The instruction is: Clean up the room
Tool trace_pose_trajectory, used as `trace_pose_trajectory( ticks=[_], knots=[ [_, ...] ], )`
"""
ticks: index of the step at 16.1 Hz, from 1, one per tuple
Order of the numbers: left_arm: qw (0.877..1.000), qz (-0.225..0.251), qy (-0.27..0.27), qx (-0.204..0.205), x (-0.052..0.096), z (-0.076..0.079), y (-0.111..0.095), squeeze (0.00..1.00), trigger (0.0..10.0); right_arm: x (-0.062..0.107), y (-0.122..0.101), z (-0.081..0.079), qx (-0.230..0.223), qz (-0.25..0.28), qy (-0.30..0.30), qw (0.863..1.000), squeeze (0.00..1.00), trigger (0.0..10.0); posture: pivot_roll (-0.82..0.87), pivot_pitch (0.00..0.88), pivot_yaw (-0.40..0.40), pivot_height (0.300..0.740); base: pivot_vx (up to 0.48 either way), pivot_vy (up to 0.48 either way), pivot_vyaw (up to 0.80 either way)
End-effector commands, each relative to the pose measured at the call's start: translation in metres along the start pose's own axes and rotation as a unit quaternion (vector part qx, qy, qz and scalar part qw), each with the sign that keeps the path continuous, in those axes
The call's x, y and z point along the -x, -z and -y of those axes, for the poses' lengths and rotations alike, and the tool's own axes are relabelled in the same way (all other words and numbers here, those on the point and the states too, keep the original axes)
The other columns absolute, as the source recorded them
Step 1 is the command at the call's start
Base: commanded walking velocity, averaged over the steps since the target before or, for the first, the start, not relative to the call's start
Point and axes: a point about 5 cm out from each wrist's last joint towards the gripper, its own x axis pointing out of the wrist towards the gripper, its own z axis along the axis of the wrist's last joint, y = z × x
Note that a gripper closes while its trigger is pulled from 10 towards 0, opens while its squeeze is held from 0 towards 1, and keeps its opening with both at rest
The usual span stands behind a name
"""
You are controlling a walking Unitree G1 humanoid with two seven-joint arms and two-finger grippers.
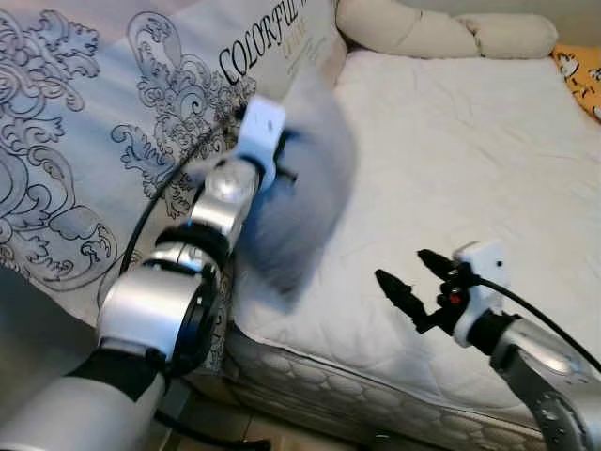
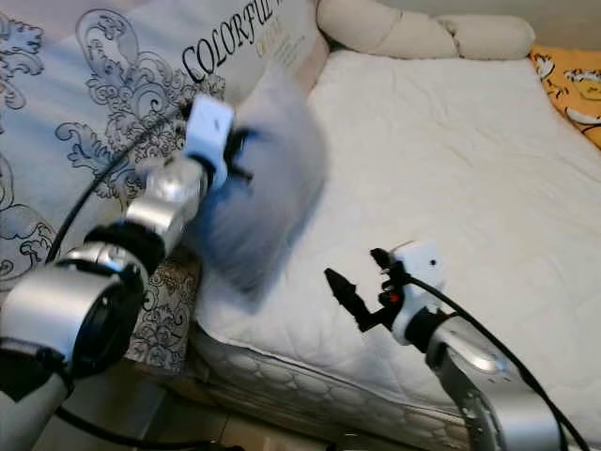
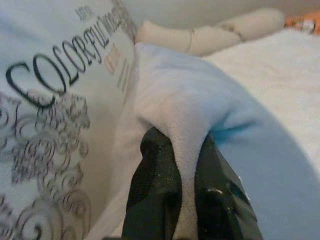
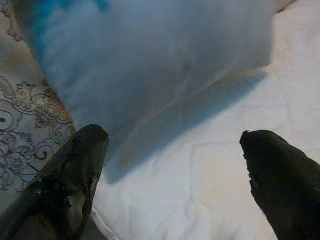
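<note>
A soft grey-blue pillow hangs tilted and motion-blurred over the left edge of the white mattress. My left gripper is shut on the pillow's edge, a fold of fabric pinched between its two black fingers. Seen from the head, that wrist sits against the pillow's left side. My right gripper hovers open above the mattress near its front edge, to the right of and below the pillow, with nothing between its fingers.
A pale cover printed with grey scrollwork and "COLORFUL" lies along the bed's left side. A cream bolster rests at the far end. Orange patterned fabric shows at the right edge. The mattress's quilted side drops to the floor.
</note>
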Motion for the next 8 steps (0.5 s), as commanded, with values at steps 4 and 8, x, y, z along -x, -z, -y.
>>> trace_pose_trajectory(
  ticks=[4,8],
  knots=[
    [0.999,0.007,-0.041,0.0,0.001,-0.007,-0.002,0.0,10.0,0.021,-0.009,0.001,0.014,0.0,0.01,1.0,0.0,10.0,-0.4,0.119,0.085,0.74,0.0,0.0,0.0],
    [0.994,-0.076,-0.064,-0.044,0.018,-0.007,0.049,0.0,10.0,0.037,-0.007,-0.006,0.021,-0.021,0.011,0.999,0.0,10.0,-0.45,0.146,0.073,0.74,0.0,0.0,0.0]
  ],
)
